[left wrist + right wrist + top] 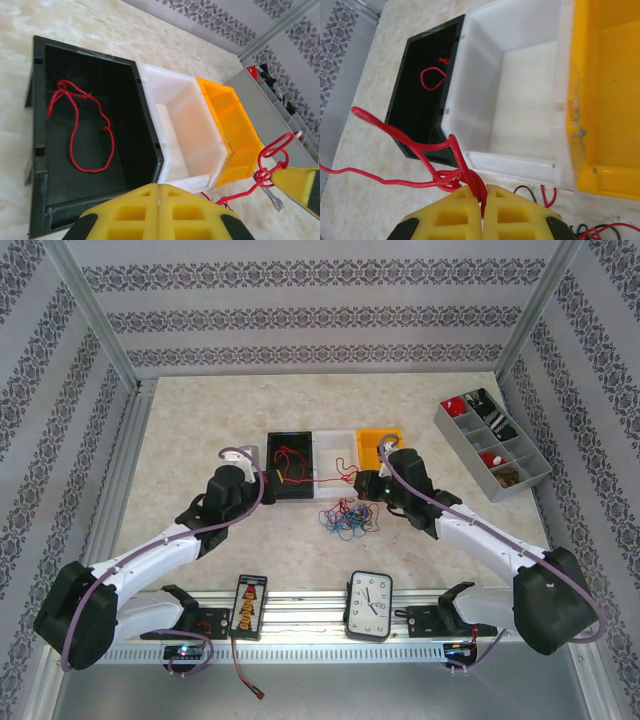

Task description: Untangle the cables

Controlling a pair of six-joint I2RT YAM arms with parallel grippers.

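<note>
A: Any readable text on the bench?
B: Nothing legible. The clock [368, 605] at the near rail has a white dial and hour marks round the edge, but the numerals are too small to make out.
A: The black device [249, 606] left of it?
B: Red and yellow patches down its face, looks like a printed label. Characters are too small to read.
A: Bins?
B: Black bin [132, 130], white bin [185, 120], yellow bin [235, 125]: plain plastic walls in the wrist views. Grey organiser tray [464, 454]: too far off, can't tell.
A: Walls?
B: Wallpaper [300, 320] is repeating ornament bands. Pattern, not lettering.
</note>
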